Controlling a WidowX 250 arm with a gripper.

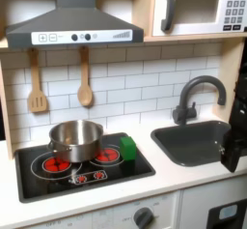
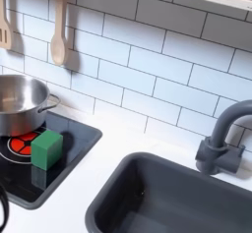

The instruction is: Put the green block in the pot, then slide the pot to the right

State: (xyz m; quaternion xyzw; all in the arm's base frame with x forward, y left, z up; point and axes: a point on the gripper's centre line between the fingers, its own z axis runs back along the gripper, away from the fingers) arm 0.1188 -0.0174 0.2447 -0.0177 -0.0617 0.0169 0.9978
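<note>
The silver pot (image 1: 75, 136) stands on the black stovetop (image 1: 58, 177), over the back left burner in the first exterior view; the second exterior view has the pot (image 2: 20, 99) at its left edge. The green block (image 1: 127, 148) rests upright on the stovetop's right side, just right of the pot and apart from it, and the second exterior view shows the block (image 2: 46, 148) in front of the pot. A dark part of my arm with the gripper (image 1: 234, 144) hangs at the first exterior view's right edge, above the sink and far from both. Its jaws are too dark to read.
A grey sink (image 1: 193, 141) with a dark faucet (image 1: 198, 93) lies to the right of the stove in the first exterior view. Wooden utensils (image 1: 85, 78) hang on the tiled wall behind. White counter (image 2: 118, 139) separates stove and sink.
</note>
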